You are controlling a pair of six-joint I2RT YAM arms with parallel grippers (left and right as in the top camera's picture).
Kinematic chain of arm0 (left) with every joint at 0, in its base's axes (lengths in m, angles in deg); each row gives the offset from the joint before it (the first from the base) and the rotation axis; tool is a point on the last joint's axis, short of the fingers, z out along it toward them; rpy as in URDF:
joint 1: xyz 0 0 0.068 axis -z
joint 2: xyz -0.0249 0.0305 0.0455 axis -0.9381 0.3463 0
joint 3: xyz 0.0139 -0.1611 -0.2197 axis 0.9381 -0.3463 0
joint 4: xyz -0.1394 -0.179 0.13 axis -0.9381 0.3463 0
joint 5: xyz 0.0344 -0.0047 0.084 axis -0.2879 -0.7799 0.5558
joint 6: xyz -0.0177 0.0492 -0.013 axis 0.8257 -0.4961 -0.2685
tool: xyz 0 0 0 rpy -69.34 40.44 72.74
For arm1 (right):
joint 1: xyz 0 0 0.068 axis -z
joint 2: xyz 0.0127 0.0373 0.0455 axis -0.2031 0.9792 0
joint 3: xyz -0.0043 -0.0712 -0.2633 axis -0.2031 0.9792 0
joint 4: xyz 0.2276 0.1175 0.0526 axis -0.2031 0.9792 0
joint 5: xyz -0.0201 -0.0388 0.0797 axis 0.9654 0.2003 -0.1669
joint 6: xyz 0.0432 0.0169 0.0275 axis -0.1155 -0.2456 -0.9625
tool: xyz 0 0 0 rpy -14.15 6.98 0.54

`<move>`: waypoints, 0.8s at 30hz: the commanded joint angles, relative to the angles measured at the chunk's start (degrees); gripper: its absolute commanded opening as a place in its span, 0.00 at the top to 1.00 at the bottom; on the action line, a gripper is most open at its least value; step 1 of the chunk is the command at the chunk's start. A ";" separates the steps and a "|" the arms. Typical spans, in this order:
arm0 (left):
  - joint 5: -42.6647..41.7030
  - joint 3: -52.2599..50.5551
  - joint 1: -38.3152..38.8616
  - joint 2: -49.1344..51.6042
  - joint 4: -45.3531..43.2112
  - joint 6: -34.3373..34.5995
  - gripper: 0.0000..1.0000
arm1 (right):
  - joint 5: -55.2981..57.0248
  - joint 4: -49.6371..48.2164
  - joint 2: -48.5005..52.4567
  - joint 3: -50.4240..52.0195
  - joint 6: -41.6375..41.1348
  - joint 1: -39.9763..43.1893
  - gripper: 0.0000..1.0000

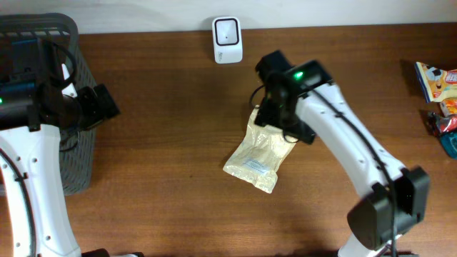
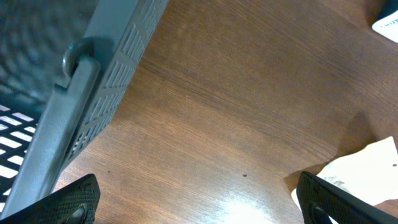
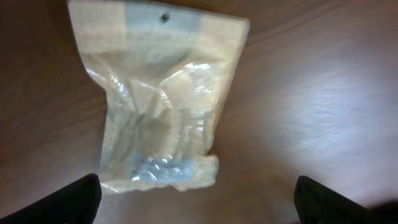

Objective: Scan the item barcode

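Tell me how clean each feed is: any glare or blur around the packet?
Overhead: sharp but for the moving right arm, evenly lit, packet plain, its top under the right arm. Right wrist: soft focus, glare streaks on the packet's film, pale sheen on the table. Left wrist: basket clear up close, bright reflection on the table at bottom centre.

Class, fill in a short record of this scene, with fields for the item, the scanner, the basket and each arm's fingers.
item: pale plastic packet, lying flat on the table
scanner: white, at the far edge, apart from the packet
basket: grey mesh, on the left side
left fingers: open, beside the basket, holding nothing
right fingers: open, above the packet, not gripping it
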 commanded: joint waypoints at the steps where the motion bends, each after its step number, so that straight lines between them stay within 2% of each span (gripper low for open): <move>1: -0.44 -0.28 -0.17 -0.24 -0.11 0.59 0.01 | -6.08 -7.74 0.07 7.39 -1.77 -0.26 0.01; 6: -0.44 -0.28 -0.17 -0.24 -0.09 0.59 0.01 | -6.23 -19.78 0.07 17.49 -5.99 -0.33 0.01; 12: -0.44 -0.28 -0.17 -0.24 -0.09 0.59 0.01 | -7.76 -29.33 0.13 26.91 -9.68 -0.33 0.01; 16: -0.44 -0.28 -0.17 -0.24 -0.09 0.59 0.01 | -7.63 -30.47 0.13 28.20 -11.76 -0.39 0.00; 18: -0.44 -0.28 -0.17 -0.24 -0.09 0.59 0.01 | -7.48 -31.10 0.13 28.24 -11.74 -0.63 0.03; 24: -0.44 -0.28 -0.17 -0.24 -0.11 0.59 0.01 | -5.99 -35.87 1.90 28.24 -8.20 -4.26 0.05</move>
